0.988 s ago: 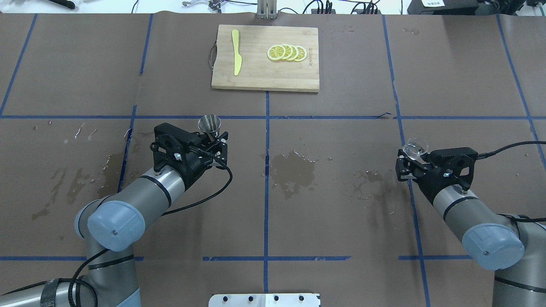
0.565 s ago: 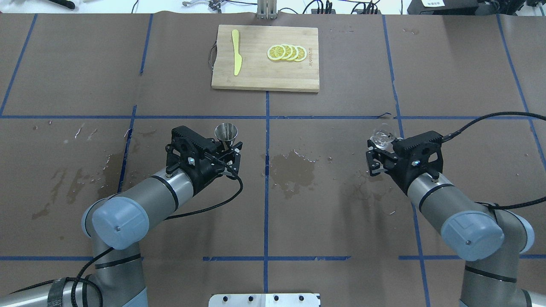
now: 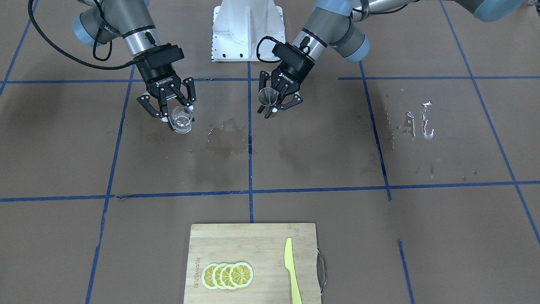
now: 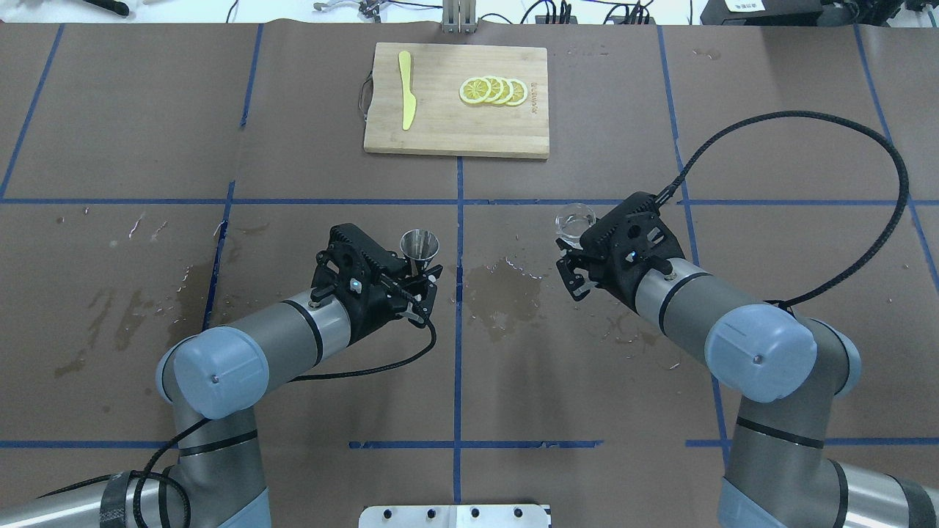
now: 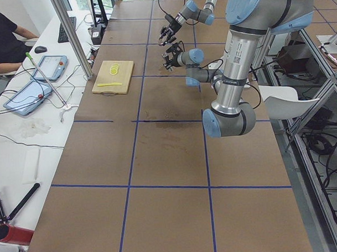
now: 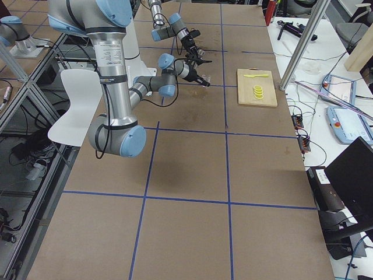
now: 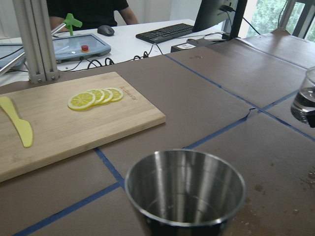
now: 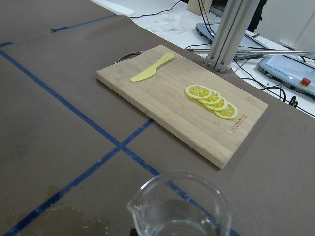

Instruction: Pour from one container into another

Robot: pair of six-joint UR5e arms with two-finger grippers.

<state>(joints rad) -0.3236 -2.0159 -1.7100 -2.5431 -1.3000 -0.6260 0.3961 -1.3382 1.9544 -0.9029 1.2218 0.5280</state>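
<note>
A small metal cup point(image 4: 419, 243) stands upright in my left gripper point(image 4: 423, 282), which is shut on its lower part, just left of the table's centre line. In the left wrist view the metal cup point(image 7: 185, 191) fills the foreground. Its inside looks nearly dry. My right gripper point(image 4: 576, 253) is shut on a clear glass beaker point(image 4: 574, 220) holding some water, right of centre. In the front-facing view the beaker point(image 3: 182, 119) hangs level, a short way from the metal cup point(image 3: 267, 96). The two containers are apart.
A wooden cutting board point(image 4: 440, 139) lies at the far middle with a yellow knife point(image 4: 406, 99) and lemon slices point(image 4: 493, 90) on it. Wet patches point(image 4: 506, 290) mark the brown table cover between the grippers. A person sits at a desk point(image 5: 5, 49) beyond the table.
Both arms have moved inward toward the table's centre. The right gripper carried the beaker far to the left. The left gripper carried the metal cup a little to the right.
</note>
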